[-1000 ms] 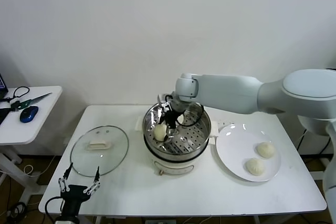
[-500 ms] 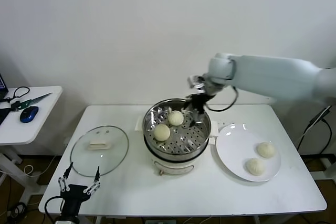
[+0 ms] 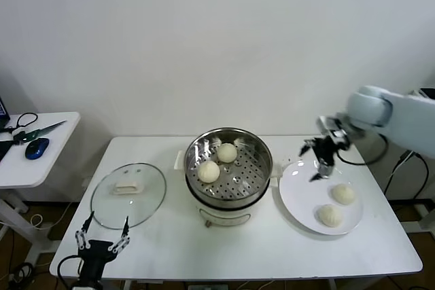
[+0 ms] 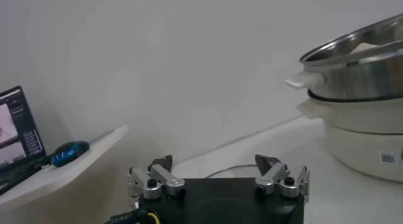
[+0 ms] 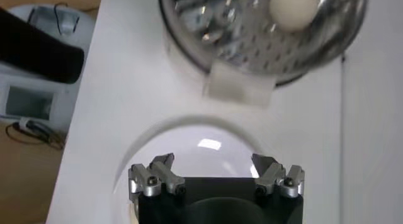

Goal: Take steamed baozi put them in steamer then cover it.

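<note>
white table (image 3: pixel 238 252) against white wall | steamer (image 3: pixel 230 174) mid-table: two steamed baozi (image 3: pixel 209 171) | white plate (image 3: pixel 299 195) beside it: two more | right gripper (image 3: pixel 318 161) over plate, spread, empty | left gripper (image 3: pixel 102 241) parked, spread, near glass lid (image 3: pixel 129 195)

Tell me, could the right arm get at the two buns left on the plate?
Probably yes. The right end effector hangs open well above the plate, and both buns lie uncovered with nothing between them and it.
</note>
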Action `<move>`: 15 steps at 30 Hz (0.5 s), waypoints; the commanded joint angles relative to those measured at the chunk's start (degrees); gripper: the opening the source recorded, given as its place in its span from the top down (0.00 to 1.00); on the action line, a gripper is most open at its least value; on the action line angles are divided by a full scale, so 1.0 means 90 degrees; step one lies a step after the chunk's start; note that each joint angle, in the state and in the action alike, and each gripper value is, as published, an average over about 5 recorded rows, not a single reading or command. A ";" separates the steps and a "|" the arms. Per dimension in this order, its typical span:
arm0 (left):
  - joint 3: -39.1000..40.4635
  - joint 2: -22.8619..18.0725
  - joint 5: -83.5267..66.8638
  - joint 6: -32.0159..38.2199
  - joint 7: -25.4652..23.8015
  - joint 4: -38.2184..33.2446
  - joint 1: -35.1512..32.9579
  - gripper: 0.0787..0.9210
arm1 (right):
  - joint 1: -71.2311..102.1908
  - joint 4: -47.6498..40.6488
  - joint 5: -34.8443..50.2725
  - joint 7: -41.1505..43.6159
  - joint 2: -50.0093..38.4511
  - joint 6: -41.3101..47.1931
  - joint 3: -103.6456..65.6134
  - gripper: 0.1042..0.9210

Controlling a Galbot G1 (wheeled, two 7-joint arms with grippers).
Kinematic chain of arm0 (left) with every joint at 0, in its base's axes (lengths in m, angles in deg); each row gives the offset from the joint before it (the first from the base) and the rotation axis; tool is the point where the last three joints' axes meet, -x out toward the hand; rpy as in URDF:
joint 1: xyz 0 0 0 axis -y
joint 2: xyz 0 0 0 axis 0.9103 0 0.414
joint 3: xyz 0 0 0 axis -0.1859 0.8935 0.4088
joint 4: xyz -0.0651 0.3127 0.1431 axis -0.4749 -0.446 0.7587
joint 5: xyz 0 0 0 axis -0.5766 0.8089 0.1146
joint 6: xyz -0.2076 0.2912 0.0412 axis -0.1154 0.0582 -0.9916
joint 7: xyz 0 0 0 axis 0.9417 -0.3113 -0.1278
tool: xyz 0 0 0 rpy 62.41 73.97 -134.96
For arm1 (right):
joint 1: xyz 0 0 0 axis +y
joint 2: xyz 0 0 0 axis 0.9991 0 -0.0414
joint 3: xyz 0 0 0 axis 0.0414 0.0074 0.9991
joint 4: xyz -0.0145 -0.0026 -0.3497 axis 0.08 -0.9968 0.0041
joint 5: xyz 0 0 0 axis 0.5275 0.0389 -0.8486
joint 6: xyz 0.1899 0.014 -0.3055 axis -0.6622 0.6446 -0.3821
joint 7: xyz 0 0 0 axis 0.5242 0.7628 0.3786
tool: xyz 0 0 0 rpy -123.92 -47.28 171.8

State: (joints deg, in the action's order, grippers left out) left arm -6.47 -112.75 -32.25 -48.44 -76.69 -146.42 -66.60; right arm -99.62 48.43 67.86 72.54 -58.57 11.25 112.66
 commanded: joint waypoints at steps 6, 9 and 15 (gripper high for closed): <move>-0.0042 -0.0084 0.0167 -0.0067 -0.0008 0.0016 0.0004 0.12 | 0.3036 -0.0809 -0.1881 0.0138 -0.0675 -0.0357 -0.2062 0.12; -0.0041 -0.0117 0.0201 -0.0090 -0.0007 0.0039 0.0057 0.12 | 0.3274 -0.1004 -0.1908 0.0116 -0.0423 -0.0362 -0.2247 0.12; -0.0036 -0.0152 0.0260 -0.0094 -0.0004 0.0121 0.0085 0.12 | 0.3383 -0.1344 -0.1838 0.0085 0.0123 -0.0363 -0.2311 0.12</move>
State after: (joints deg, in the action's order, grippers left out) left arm -6.80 -114.00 -30.35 -49.22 -76.73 -145.56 -65.92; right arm -77.73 40.99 55.22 73.18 -60.60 8.69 97.76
